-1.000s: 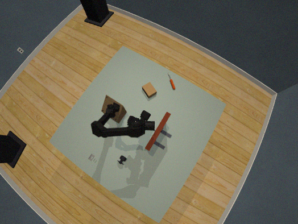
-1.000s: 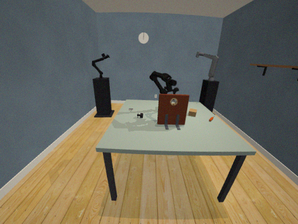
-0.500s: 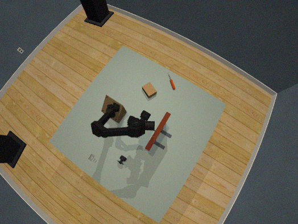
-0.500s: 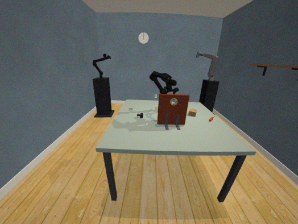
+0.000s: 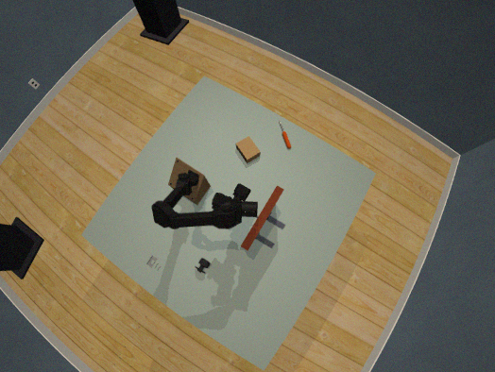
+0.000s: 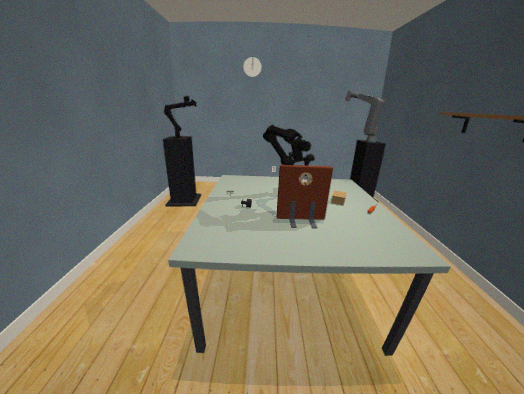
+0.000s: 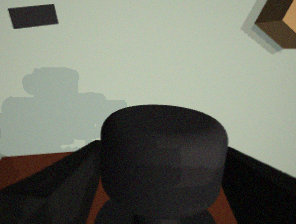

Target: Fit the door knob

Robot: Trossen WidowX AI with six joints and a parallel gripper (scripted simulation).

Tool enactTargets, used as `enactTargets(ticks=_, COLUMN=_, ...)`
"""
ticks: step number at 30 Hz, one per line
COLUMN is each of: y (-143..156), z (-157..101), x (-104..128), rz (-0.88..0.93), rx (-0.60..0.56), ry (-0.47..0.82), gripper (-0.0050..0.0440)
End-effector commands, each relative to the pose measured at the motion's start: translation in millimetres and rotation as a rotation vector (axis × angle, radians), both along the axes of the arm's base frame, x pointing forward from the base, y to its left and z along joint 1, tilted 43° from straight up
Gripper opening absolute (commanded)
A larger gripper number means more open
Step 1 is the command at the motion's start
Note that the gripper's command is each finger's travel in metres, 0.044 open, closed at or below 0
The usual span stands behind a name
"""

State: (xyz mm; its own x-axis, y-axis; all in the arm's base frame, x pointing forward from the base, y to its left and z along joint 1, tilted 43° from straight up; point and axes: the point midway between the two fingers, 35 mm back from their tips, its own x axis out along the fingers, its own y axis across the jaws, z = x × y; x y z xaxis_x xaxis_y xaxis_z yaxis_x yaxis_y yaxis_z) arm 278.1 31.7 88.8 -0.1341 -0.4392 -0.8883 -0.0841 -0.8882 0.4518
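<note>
Gripper: the fingers of the gripper (image 7: 164, 160) are closing around the dark round door knob (image 7: 165, 155), with a finger pressing at each side
Knob's place: it is sitting on the robot's side of the red-brown panel (image 5: 263, 218) (image 6: 290, 185) (image 7: 30, 167); the spindle is hiding in the wrist view, so how far it is reaching in cannot be told
Arm: the black arm (image 5: 198, 220) (image 6: 283, 134) is reaching to the panel
Latch: only the exterior view is showing the pale metal ring (image 6: 301, 181) high on the panel, whose feet (image 5: 276, 223) (image 6: 293, 215) are resting on the bench (image 5: 307, 283) (image 6: 310, 245) (image 7: 175, 55)
Second knob: a black piece (image 5: 203, 264) (image 6: 246, 203) is lying left of the panel in the exterior view, missing from the wrist view
Right side, exterior view: a wooden block (image 5: 247, 148) (image 6: 339, 198) (image 7: 276, 31) is sitting nearer the panel than an orange-handled screwdriver (image 5: 286, 141) (image 6: 371, 209)
Writing: the wall clock (image 6: 252, 67) is showing only in the exterior view, its markings too small to read
</note>
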Motion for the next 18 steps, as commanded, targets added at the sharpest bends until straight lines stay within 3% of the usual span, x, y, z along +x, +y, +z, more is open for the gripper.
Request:
enactTargets(ticks=1, y=1.2, z=1.6, x=5.0, rz=0.003, rx=0.004, ry=-0.016, gripper=0.0000)
enactTargets(ticks=18, y=2.7, z=1.9, x=0.3, rz=0.008, rx=0.006, ry=-0.029, gripper=0.0000)
